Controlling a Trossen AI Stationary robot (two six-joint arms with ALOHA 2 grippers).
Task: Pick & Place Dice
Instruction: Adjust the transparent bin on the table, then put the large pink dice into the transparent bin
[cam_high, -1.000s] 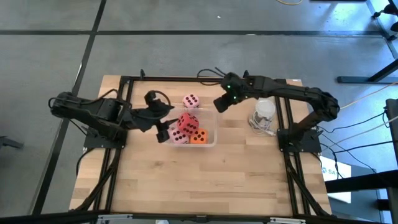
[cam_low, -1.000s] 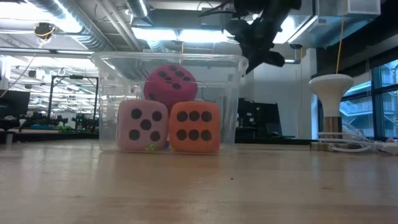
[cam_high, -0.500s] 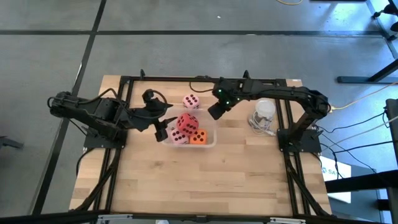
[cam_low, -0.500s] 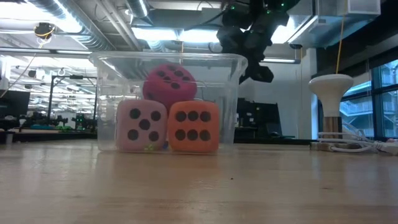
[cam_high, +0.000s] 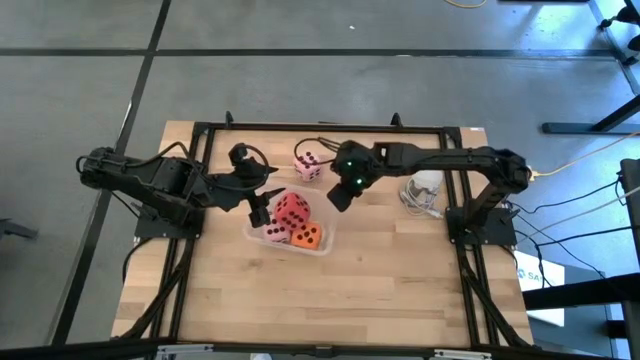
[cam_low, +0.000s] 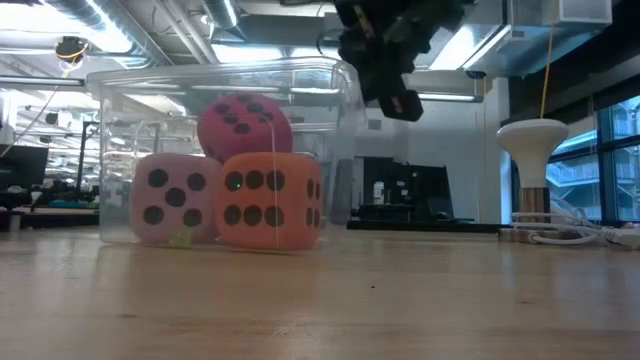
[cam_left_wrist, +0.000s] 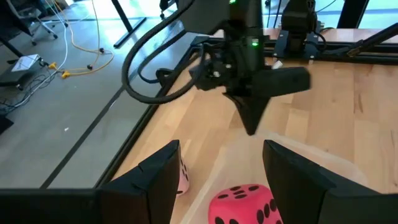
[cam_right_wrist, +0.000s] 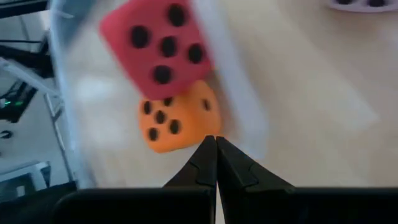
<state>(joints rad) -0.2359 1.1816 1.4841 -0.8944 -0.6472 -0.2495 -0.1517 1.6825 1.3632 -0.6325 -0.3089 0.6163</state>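
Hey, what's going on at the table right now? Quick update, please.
Right gripper shut, beside the tub. Left gripper open at the tub's other side. Three dice inside, red die on top; one pink die outside.

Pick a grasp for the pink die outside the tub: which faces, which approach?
Take the pink die from straight above, closing on two opposite side faces. It sits alone on the table, behind the clear tub, so its sides look free. Probably easiest for the right end effector, hovering beside it.
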